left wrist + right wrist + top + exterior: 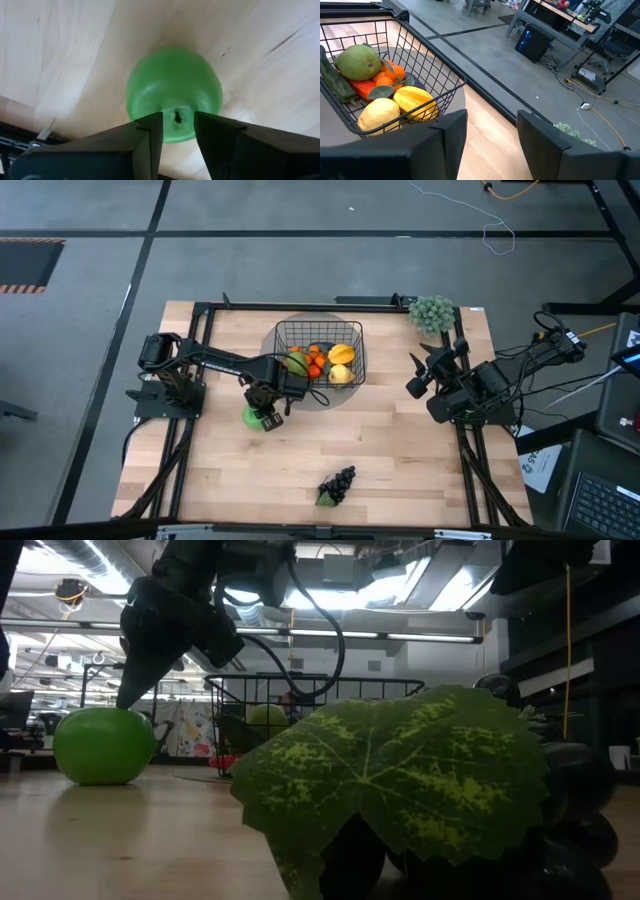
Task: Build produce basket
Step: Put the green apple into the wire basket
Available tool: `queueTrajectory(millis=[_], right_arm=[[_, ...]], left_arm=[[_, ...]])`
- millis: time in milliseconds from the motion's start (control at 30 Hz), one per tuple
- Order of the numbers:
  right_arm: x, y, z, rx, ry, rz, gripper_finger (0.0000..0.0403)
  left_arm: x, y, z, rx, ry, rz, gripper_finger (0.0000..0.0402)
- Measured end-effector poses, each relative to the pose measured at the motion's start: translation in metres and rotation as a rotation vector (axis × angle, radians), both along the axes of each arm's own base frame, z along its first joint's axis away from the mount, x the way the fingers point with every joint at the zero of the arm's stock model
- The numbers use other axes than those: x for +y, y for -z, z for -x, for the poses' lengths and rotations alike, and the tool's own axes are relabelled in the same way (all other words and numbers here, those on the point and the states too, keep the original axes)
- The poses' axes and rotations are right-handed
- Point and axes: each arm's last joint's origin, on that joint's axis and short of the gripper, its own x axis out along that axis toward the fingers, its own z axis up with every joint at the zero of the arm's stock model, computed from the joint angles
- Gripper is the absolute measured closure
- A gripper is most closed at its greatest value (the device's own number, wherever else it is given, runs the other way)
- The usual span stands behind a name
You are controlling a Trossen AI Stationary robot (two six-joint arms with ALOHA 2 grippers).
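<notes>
While apple is on counter: left end effector (pixel 262 416) is right over the green apple (pixel 254 416), fingers parted with a gap, nothing gripped yet, one fingertip looks to touch the apple's top in the low view
Risk 1: apple is round and smooth, so a squeeze off its middle could pop it sideways and roll it over the counter (pixel 400 460); the wrist view shows the fingers nearer the stem end than the middle
Risk 2: basket (pixel 290 335) rim stands high, a low carry could clip the wire and knock the apple loose
Risk 3: basket already holds the pear (pixel 357 62), oranges (pixel 387 80), carrot (pixel 365 90) and two yellow fruits (pixel 395 107); a drop onto that pile could bounce out
Left arm pose: reaches from its base at the counter's left edge across toward centre, wrist bent steeply down, end effector just in front of the basket
Right end effector (pixel 487 145): released, parked at right edge, aimed at the basket, idle
Still out: grapes (pixel 338 484) with leaf lie near the front edge, well apart from the basket
Apple place: just beside the basket's front-left corner, outside it
</notes>
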Motion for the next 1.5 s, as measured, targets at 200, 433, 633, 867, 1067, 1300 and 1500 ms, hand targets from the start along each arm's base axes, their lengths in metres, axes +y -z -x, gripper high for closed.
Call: queueTrajectory(millis=[200, 433, 633, 867, 1067, 1300, 1500], right_arm=[[0.0000, 0.0000, 0.0000, 0.000, 0.000, 0.000, 0.0229], [0.0000, 0.0000, 0.0000, 0.000, 0.000, 0.000, 0.0229], [0.0000, 0.0000, 0.0000, 0.000, 0.000, 0.000, 0.0229], [0.0000, 0.0000, 0.0000, 0.000, 0.000, 0.000, 0.0229], [0.0000, 0.0000, 0.0000, 0.000, 0.000, 0.000, 0.0229], [0.0001, 0.0000, 0.0000, 0.000, -0.001, -0.001, 0.0229], [0.0000, 0.0000, 0.0000, 0.001, 0.000, 0.000, 0.0229]], left_arm=[[-0.0006, 0.0000, 0.0003, 0.003, 0.002, 0.000, 0.0303], [-0.0059, -0.0001, 0.0007, 0.003, 0.020, 0.000, 0.0303], [-0.0077, 0.0000, 0.0009, 0.002, 0.030, -0.015, 0.0303], [-0.0071, 0.0003, -0.0007, -0.015, 0.035, -0.041, 0.0303], [-0.0069, 0.0004, -0.0009, -0.017, 0.035, -0.044, 0.0303], [-0.0069, 0.0004, -0.0009, -0.017, 0.033, -0.044, 0.0309], [-0.0070, 0.0004, -0.0010, -0.017, 0.025, -0.044, 0.0332]])
